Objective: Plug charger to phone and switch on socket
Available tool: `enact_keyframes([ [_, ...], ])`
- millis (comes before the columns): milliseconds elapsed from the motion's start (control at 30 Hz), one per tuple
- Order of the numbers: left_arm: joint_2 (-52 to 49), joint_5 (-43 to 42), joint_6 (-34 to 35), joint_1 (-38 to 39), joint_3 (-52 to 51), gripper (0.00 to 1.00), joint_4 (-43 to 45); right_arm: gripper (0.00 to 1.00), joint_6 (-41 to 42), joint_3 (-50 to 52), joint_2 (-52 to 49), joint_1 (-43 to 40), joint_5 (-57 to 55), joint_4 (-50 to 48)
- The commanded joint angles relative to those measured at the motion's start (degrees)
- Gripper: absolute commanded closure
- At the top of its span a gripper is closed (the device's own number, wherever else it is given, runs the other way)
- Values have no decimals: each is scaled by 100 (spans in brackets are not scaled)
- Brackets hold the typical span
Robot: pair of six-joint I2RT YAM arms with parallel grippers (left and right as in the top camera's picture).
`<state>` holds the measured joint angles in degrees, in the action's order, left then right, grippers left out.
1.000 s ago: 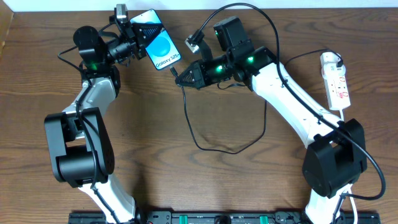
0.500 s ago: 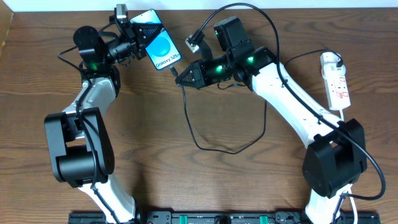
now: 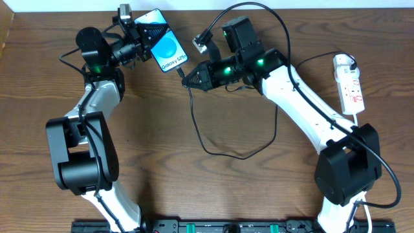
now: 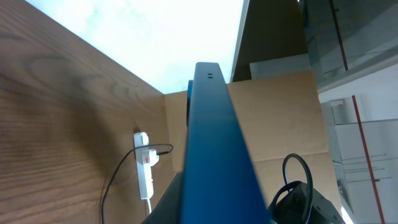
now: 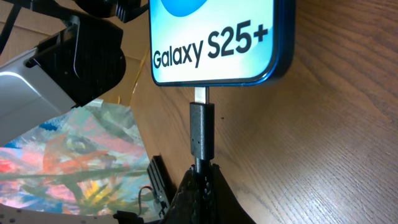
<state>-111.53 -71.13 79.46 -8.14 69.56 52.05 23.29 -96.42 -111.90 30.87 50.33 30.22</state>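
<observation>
Brown wooden table (image 3: 194,194) carries the white socket (image 3: 349,84) and looping charger (image 3: 193,116).

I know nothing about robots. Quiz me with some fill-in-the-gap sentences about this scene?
1. The left gripper is shut on the ___.
2. The right gripper holds the charger plug at the phone edge, below the words Galaxy ___.
3. The socket lies on the robot's ___ side.
Missing: phone; S25+; right.
</observation>
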Motion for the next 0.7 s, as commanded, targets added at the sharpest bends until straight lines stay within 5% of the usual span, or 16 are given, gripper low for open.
enact_keyframes([
  [0,-13,-57,-76,26,39,93,52,99,46,-24,164,-4,-9,-44],
  [667,-13,-24,-79,111,39,93,55,99,48,-24,164,20,-74,-28],
])
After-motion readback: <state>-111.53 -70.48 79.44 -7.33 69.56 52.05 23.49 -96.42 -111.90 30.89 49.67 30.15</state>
